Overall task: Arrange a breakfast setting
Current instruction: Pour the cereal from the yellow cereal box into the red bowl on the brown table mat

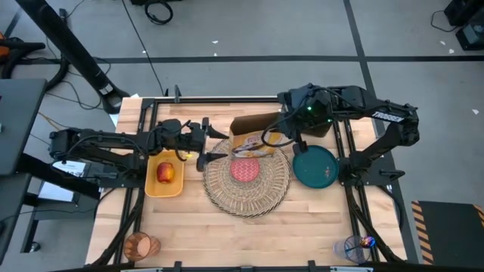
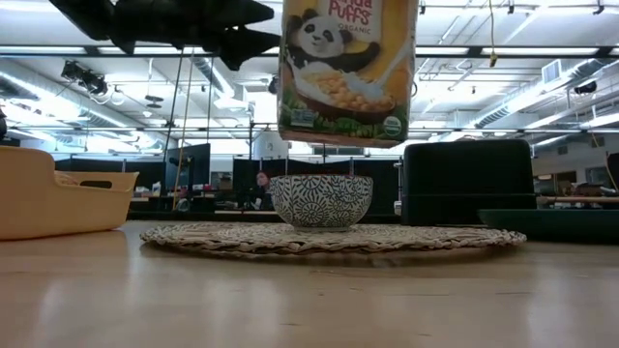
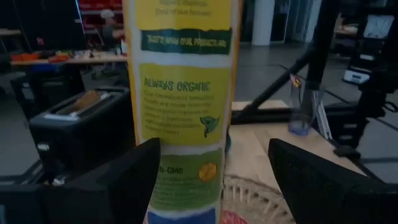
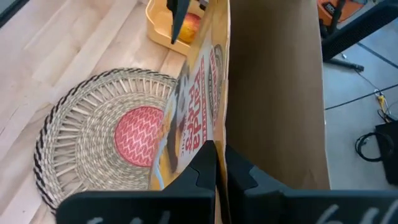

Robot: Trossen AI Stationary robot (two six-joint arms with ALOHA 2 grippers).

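Step in hand: cereal for the bowl. The right gripper (image 4: 216,163) is pinched on the upper edge of the Panda Puffs cereal box (image 2: 348,68), which hangs upright over the far side of the woven placemat (image 1: 247,189), just above the small bowl (image 2: 320,201) at the mat's centre (pink inside, patterned outside).

The left gripper (image 3: 214,186) faces the box's narrow side. Its fingers (image 3: 121,183) are spread wide with the box between or just beyond them; we cannot tell which, or whether they touch it.

Next move, as we judge it: either the left fingers close on the box to steady it or take it over, or the box is tipped over the bowl. Both call for keeping it centred on the bowl.

Count:
- one placemat
- one bowl
- one teal plate (image 1: 315,168), beside the mat
- one red apple (image 1: 165,173), in a yellow bin (image 1: 151,187)
- one orange cup (image 1: 141,245), at the near left corner
- one toaster (image 3: 74,127) holding one toast slice (image 3: 87,99)
- one clear glass (image 1: 354,248), probably holding the blue spoon
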